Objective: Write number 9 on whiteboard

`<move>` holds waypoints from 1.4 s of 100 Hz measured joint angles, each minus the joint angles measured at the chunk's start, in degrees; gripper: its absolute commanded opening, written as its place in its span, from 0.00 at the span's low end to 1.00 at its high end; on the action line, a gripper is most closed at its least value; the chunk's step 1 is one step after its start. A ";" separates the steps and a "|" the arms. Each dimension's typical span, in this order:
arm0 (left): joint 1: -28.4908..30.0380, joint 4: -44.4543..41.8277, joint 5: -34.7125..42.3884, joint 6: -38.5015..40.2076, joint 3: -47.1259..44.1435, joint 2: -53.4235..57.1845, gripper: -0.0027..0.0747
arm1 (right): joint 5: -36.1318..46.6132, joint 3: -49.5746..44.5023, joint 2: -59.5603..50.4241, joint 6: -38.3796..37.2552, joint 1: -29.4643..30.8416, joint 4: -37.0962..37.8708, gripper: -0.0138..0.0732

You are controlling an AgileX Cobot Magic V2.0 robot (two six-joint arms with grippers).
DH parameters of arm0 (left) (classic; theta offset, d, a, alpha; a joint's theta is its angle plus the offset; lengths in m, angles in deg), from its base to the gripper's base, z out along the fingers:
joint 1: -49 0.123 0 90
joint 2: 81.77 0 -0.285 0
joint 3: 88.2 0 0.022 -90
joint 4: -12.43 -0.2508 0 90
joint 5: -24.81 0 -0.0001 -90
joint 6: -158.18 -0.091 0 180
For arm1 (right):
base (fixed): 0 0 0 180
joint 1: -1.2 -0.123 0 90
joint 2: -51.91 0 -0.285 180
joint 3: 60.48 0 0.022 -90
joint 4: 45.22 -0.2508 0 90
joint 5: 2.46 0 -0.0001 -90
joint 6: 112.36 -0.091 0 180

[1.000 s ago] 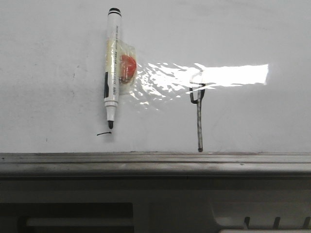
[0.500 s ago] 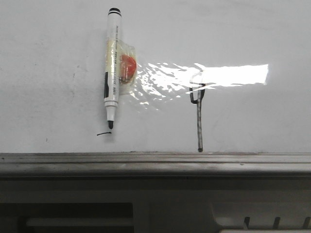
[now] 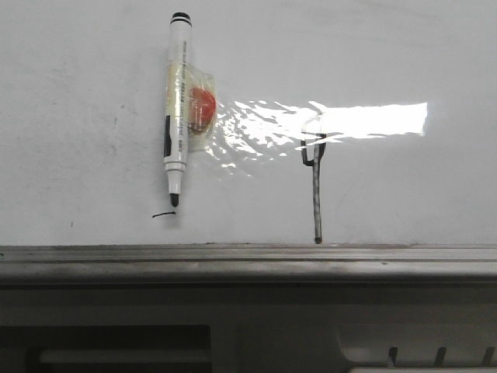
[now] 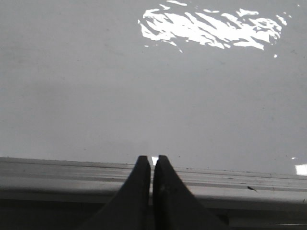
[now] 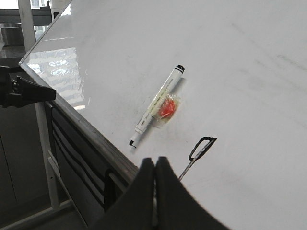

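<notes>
The whiteboard (image 3: 78, 93) fills the front view, with a grey metal rail (image 3: 248, 260) along its near edge. The number 9 (image 3: 316, 183) is drawn on it: a small narrow loop over a long straight stem; it also shows in the right wrist view (image 5: 200, 149). A white marker (image 3: 177, 109) with a black tip lies on the board with an orange piece taped to it; it also shows in the right wrist view (image 5: 156, 106). My left gripper (image 4: 153, 160) is shut and empty over the rail. My right gripper (image 5: 155, 163) is shut and empty near the 9's stem end.
A tiny short curved black dash (image 3: 163, 214) sits by the marker tip. A bright light reflection (image 3: 373, 120) crosses the board. Below the rail is a grey frame (image 3: 233, 342). A dark arm part (image 5: 24, 91) shows beyond the board's corner in the right wrist view.
The front view has shifted very slightly; nothing on the board has moved.
</notes>
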 measured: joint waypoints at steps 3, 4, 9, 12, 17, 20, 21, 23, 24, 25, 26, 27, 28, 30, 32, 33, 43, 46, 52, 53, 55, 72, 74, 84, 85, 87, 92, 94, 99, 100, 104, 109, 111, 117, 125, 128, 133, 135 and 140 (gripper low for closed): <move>0.00 0.00 0.00 0.07 0.00 0.00 0.01 | 0.00 0.00 0.00 0.00 0.00 0.00 0.08; 0.00 0.00 0.00 0.07 0.00 0.00 0.01 | 0.00 0.00 0.00 0.00 0.00 0.00 0.08; 0.00 0.00 0.00 0.07 0.00 0.00 0.01 | 0.00 0.00 0.00 0.00 0.00 0.00 0.08; 0.00 0.00 0.00 0.07 0.00 0.00 0.01 | 0.00 0.00 0.00 0.00 0.00 0.00 0.08; 0.00 0.00 0.00 0.07 0.00 0.00 0.01 | 0.00 0.00 0.00 0.00 0.00 0.00 0.08; 0.00 0.00 0.00 0.12 0.00 0.00 0.01 | 0.00 0.00 0.00 0.00 0.00 0.00 0.08; 0.00 0.00 0.00 0.12 0.00 0.00 0.01 | 0.00 0.00 0.00 0.00 0.00 0.00 0.08; 0.00 0.00 0.00 0.12 0.00 0.00 0.01 | 0.00 0.00 0.00 0.00 0.00 0.00 0.08; 0.00 0.00 0.00 0.12 0.00 0.00 0.01 | 0.00 0.00 0.00 0.00 0.00 0.00 0.08; 0.00 0.00 0.00 0.12 0.00 0.00 0.01 | 0.00 0.00 0.00 0.00 0.00 0.00 0.08; 0.00 0.00 0.00 0.12 0.00 0.00 0.01 | 0.00 0.00 0.00 0.00 0.00 0.00 0.08; 0.00 0.00 0.00 0.12 0.00 0.00 0.01 | 0.00 0.00 0.00 0.00 0.00 0.00 0.08; 0.00 0.00 0.00 0.12 0.00 0.00 0.01 | 0.00 0.00 0.00 0.00 0.00 0.00 0.08; 0.00 0.00 0.00 0.12 0.00 0.00 0.01 | 0.00 0.00 0.00 0.00 0.00 0.00 0.08; 0.00 0.00 0.00 0.12 0.00 0.00 0.01 | 0.00 0.00 0.00 0.00 0.00 0.00 0.08; 0.00 0.00 0.00 0.12 0.00 0.00 0.01 | 0.00 0.00 0.00 0.00 0.00 0.00 0.08; 0.00 0.00 0.00 0.12 0.00 0.00 0.01 | 0.14 -0.24 0.00 0.00 0.00 0.19 0.08; 0.00 0.00 0.00 0.12 0.00 0.00 0.01 | 0.24 -0.48 0.00 0.00 0.11 1.34 0.08; 0.00 0.00 0.00 0.22 0.00 0.00 0.01 | 1.57 -1.60 -0.02 -0.99 0.79 5.99 0.08; 0.00 0.00 0.00 0.22 0.00 0.00 0.01 | 1.83 -2.00 -0.13 -1.32 0.94 7.44 0.08; 0.00 0.00 0.00 0.22 0.00 0.00 0.01 | 2.62 -2.72 -0.13 -2.79 1.48 8.90 0.08; 0.00 0.00 0.00 0.22 0.00 0.00 0.01 | 11.45 -10.93 -0.26 -31.80 11.52 31.81 0.08; 0.00 0.00 0.00 0.22 0.00 0.00 0.01 | 11.92 -11.74 -0.25 -34.17 13.25 34.39 0.08; 0.00 0.00 0.00 0.22 0.00 0.00 0.01 | 9.11 -12.26 -1.32 -45.27 20.91 43.55 0.08; 0.00 0.00 0.00 0.22 0.00 0.00 0.01 | 8.81 -12.26 -1.57 -45.62 21.40 43.94 0.08; 0.00 0.00 0.00 0.22 0.00 0.00 0.01 | 7.72 -12.26 -1.93 -46.58 22.76 44.91 0.08; 0.00 0.00 0.00 0.22 0.00 0.00 0.01 | 5.23 -12.26 -2.91 -47.90 25.48 46.43 0.08; 0.00 0.00 0.00 0.22 0.00 0.00 0.01 | 4.06 -12.26 -3.42 -48.30 26.46 46.71 0.08; 0.00 0.00 0.00 0.22 0.00 0.00 0.01 | 0.96 -12.26 -4.91 -48.93 28.30 47.30 0.08; 0.00 0.00 0.00 0.22 0.00 0.00 0.01 | 0.46 -12.26 -5.15 -49.04 28.69 47.49 0.08; 0.00 0.00 0.00 0.26 0.00 0.00 0.01 | -2.74 -12.26 -6.47 -49.19 29.46 47.72 0.08; 0.00 0.11 0.00 0.26 0.00 0.00 0.01 | -5.90 -12.26 -7.17 -49.27 29.98 47.94 0.08; 0.00 0.11 0.00 0.26 0.00 0.00 0.01 | -6.19 -12.16 -7.26 -49.32 30.09 47.94 0.08; 0.00 0.11 -0.04 0.26 0.00 0.00 0.01 | -6.49 -12.16 -7.39 -49.41 30.33 48.07 0.08; 0.00 0.11 -0.04 0.35 0.00 0.00 0.01 | -6.49 -12.16 -7.53 -49.41 30.33 48.07 0.08; 0.00 0.11 -0.04 0.35 0.00 0.00 0.01 | -6.49 -12.16 -7.53 -49.41 30.33 48.07 0.08; 0.00 0.11 -0.04 0.35 0.00 0.00 0.01 | -6.59 -12.16 -7.53 -49.41 30.33 48.07 0.08; 0.00 0.11 -0.04 0.35 0.00 0.00 0.01 | -6.52 -12.16 -7.53 -49.41 30.33 48.07 0.08; 0.00 0.11 -0.04 0.35 0.00 0.00 0.01 | -6.52 -12.16 -7.57 -49.41 30.33 48.07 0.08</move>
